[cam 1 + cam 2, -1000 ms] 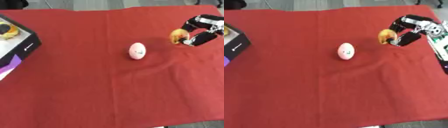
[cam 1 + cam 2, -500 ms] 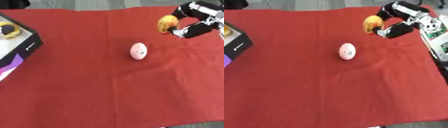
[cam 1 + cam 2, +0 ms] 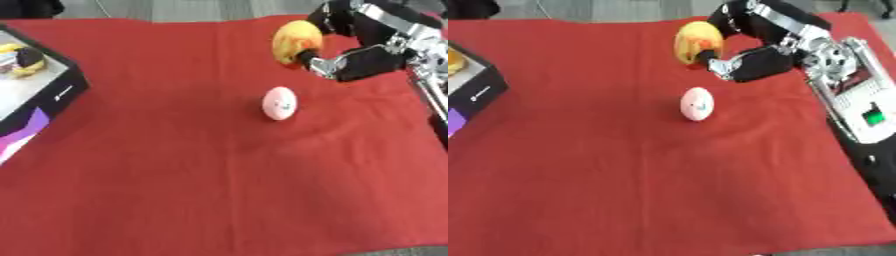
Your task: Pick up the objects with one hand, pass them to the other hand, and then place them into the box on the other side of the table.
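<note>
At the far left edge sits the black box (image 3: pixel 52 95), its white inside open toward me; a yellow and dark item (image 3: pixel 24 60) lies in it, too blurred for me to name; a purple panel shows on the box's lower side, at the picture's edge. The box rests on the red cloth (image 3: pixel 192 190) that covers the whole table.

Toward the middle, a little right of centre, a pale pink egg-shaped toy (image 3: pixel 279 103) stands upright on the cloth by itself, with small dark marks on its face; nothing touches it.

Just beyond it and higher in the view is the yellow-orange plush toy (image 3: pixel 696 42), lifted clear of the cloth; my right hand (image 3: pixel 359 52) has it, fingers above and thumb below curled onto its right side, so the hand is closed around the toy; the toy hangs over the far part of the table, beyond the egg and slightly to its right.

My right arm runs off to the right edge, silver and black; my left hand shows in neither view.
</note>
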Tool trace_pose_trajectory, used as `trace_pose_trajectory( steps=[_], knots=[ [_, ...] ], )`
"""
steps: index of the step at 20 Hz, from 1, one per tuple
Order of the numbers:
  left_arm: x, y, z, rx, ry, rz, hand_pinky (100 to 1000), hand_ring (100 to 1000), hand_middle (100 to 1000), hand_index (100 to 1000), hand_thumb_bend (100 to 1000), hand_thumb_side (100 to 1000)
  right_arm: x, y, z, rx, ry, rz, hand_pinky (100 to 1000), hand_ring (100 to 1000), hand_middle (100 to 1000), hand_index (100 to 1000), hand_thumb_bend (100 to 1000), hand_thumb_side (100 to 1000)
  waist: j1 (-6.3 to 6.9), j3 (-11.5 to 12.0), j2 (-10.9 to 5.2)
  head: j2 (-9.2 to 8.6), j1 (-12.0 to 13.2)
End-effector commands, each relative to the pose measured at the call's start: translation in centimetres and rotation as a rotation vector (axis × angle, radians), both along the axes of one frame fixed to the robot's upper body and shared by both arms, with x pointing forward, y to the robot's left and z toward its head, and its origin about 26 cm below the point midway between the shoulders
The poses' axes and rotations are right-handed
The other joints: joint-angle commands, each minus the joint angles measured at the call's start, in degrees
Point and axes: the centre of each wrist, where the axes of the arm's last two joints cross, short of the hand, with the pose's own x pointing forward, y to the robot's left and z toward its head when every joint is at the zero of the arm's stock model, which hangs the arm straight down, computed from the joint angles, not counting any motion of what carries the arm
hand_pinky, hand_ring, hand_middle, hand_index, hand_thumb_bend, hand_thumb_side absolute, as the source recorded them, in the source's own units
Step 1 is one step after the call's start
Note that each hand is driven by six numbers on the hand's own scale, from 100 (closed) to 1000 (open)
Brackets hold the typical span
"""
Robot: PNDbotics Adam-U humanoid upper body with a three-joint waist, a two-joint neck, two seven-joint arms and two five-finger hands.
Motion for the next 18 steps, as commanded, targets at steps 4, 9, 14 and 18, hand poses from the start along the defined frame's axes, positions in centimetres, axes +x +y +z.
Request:
trace_pose_trajectory(
  steps=[4,9,14,18],
  knots=[
    [-0.2,-1.2,1.6,0.062,-0.025,-0.064,862,759,737,753,840,405,-0.7,3.0,0.4,0.062,-0.029,0.058,845,599,525,626,197,100,0.96,0.03,-1.24,-0.36,0.59],
    [-0.4,-2.7,1.9,0.133,-0.006,-0.146,862,762,742,761,845,387,-0.6,5.3,0.1,0.082,-0.034,0.098,834,584,524,626,194,100,0.98,0.22,-1.20,-0.25,0.40],
    [-0.2,-3.7,1.9,0.176,0.035,-0.208,862,762,743,761,836,390,-0.7,7.3,0.1,0.087,-0.035,0.150,830,581,526,627,195,100,0.97,0.33,-1.22,-0.18,0.24],
    [0.0,-4.5,1.7,0.214,0.069,-0.254,862,764,747,765,832,389,-1.1,8.9,0.1,0.060,-0.050,0.207,826,583,527,627,197,100,1.00,0.42,-1.21,-0.19,0.15]
  ],
)
